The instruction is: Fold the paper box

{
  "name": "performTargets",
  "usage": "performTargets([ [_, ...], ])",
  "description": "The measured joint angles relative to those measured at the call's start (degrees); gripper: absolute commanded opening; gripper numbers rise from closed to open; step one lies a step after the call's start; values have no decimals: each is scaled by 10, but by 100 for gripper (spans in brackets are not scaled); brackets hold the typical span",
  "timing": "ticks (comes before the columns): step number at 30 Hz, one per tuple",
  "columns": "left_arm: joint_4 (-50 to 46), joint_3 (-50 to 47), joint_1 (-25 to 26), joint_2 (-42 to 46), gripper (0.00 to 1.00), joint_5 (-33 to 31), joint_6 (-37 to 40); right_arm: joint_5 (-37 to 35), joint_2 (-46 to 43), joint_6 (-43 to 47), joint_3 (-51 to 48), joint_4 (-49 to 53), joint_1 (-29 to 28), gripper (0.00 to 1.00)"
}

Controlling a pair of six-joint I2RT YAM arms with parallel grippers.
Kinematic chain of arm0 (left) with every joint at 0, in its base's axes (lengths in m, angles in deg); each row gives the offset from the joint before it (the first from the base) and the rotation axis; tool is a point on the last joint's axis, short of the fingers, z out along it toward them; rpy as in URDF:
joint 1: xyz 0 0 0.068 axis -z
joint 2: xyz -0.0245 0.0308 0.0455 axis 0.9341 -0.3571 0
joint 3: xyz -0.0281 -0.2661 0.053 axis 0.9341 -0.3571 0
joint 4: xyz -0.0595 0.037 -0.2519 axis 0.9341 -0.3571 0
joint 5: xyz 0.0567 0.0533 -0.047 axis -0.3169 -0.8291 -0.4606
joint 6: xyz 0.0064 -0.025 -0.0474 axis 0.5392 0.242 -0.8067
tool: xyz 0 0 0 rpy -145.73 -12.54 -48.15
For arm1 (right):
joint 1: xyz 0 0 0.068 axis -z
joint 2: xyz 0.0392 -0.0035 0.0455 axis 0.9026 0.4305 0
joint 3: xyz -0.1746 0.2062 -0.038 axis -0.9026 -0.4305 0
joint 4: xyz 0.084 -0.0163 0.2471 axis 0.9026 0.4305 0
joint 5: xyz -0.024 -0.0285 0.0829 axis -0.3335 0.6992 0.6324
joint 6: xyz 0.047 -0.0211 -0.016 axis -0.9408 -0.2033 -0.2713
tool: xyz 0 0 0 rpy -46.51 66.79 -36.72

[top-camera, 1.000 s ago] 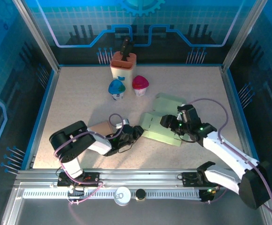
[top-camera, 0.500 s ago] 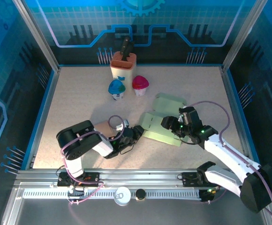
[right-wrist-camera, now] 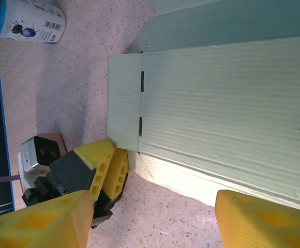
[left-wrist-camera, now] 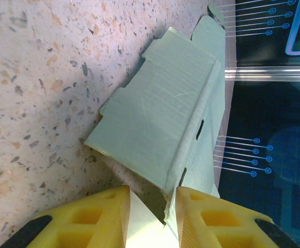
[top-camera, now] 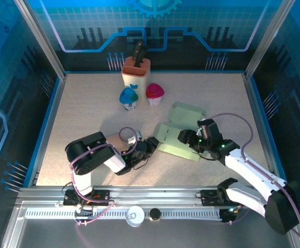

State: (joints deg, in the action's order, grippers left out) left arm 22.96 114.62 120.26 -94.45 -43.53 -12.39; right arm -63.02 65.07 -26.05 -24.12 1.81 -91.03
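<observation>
The pale green paper box [top-camera: 177,138] lies flat and partly unfolded at the table's centre right. My left gripper [top-camera: 152,145] is at its left corner, low on the table. In the left wrist view its yellow fingers [left-wrist-camera: 101,217] are part open around a thin flap of the box [left-wrist-camera: 160,113], and a raised side wall leans against the right finger. The right gripper [top-camera: 190,138] hovers over the box's near side. It is open, with its fingertips [right-wrist-camera: 41,219] far apart over the ribbed panel [right-wrist-camera: 217,93] and the bare table. The left gripper's fingers [right-wrist-camera: 106,165] show at the panel's corner.
At the back stand an orange holder [top-camera: 136,71] with a dark tool in it, a blue-lidded cup [top-camera: 129,98] and a pink-lidded cup [top-camera: 154,94]. A brown camera housing sits on the left arm. Blue frame walls border the table.
The left arm's elbow has swung slightly to the right while its gripper stays at the box's corner. The right gripper and the box have barely moved.
</observation>
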Motion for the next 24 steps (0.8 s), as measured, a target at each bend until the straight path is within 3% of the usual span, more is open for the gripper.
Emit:
performTargets([
  [12, 33, 14, -1, -27, 23, -3, 0, 2, 7, -5, -1, -8, -2, 64],
  [22, 41, 36, -11, -33, 0, -4, 9, 0, 6, -17, -8, -18, -16, 63],
  [24, 45, 37, -11, -35, 0, -4, 12, -1, 3, -24, -13, -19, -21, 64],
])
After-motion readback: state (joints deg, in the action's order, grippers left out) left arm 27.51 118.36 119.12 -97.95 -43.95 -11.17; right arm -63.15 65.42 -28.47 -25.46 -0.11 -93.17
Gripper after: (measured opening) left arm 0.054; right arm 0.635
